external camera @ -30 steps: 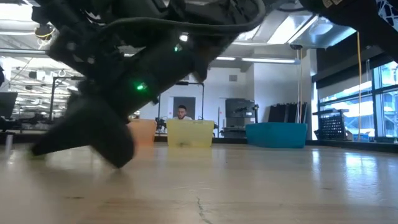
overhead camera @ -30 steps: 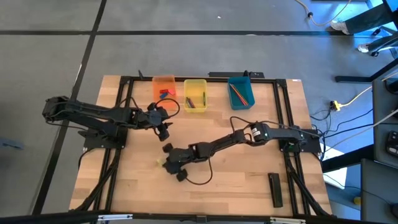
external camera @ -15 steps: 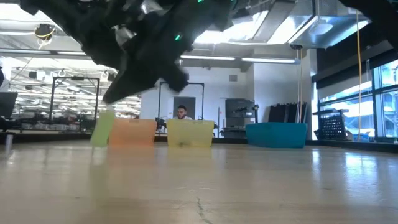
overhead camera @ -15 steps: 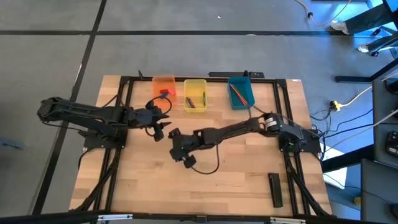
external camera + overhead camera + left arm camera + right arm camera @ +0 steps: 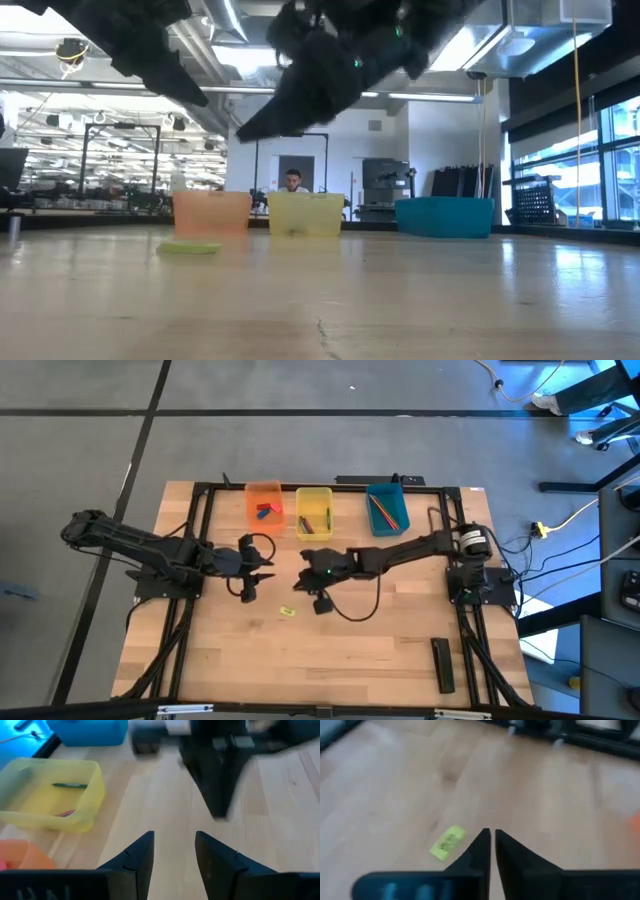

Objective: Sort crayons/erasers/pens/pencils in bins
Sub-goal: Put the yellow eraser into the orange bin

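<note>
A yellow eraser [image 5: 287, 611] lies flat on the bare wood near the table's middle. It also shows in the right wrist view [image 5: 447, 841] and the low view [image 5: 190, 247]. My right gripper [image 5: 492, 837] is shut and empty; it hangs above the table [image 5: 303, 563], to the far right of the eraser. My left gripper [image 5: 174, 842] is open and empty, just left of it [image 5: 262, 563]. At the far edge stand the orange bin [image 5: 264, 507] with red and blue erasers, the yellow bin [image 5: 313, 512] with crayons, and the teal bin [image 5: 387, 508] with pencils.
A long black flat bar [image 5: 442, 663] lies near the table's near right corner. The two grippers face each other closely over the table's middle. Bare wood lies between the eraser and the near edge.
My right gripper has risen from the near-middle of the table and gone toward the far right, carrying the yellow eraser at first. The eraser has dropped out of its fingers and now lies flat on the table. My left gripper has shifted slightly toward the near edge.
</note>
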Controlling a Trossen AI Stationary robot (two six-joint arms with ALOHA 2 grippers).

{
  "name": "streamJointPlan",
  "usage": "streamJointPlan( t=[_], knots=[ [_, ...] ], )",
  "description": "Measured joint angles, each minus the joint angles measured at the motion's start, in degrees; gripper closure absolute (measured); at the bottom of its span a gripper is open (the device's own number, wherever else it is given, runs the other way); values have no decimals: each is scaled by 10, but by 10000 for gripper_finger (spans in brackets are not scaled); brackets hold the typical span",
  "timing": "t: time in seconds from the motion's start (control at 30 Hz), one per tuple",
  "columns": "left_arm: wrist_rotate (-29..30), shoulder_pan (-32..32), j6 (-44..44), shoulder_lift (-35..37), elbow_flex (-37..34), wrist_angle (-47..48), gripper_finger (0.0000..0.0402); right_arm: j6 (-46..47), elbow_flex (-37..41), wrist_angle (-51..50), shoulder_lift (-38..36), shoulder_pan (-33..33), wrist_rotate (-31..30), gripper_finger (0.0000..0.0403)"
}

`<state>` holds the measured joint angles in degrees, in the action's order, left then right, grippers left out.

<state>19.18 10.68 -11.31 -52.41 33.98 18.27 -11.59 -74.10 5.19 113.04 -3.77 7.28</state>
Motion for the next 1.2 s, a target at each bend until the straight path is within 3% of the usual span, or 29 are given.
streamJointPlan(
  t=[0.17,0.4,0.57,0.87,1.2],
  knots=[
    [39,-2,12,-2,0,-5,266,81,19,82,46,-22,-2,319],
    [63,-2,14,-2,0,-10,266,116,-36,69,123,-60,-31,220],
    [63,-2,14,-2,0,-10,266,120,-63,50,164,-80,-77,187],
    [63,-2,14,-2,0,-10,266,176,-81,-18,169,-66,-130,240],
    [63,-1,14,-2,0,-10,266,169,-82,-41,169,-48,-132,306]
  ],
)
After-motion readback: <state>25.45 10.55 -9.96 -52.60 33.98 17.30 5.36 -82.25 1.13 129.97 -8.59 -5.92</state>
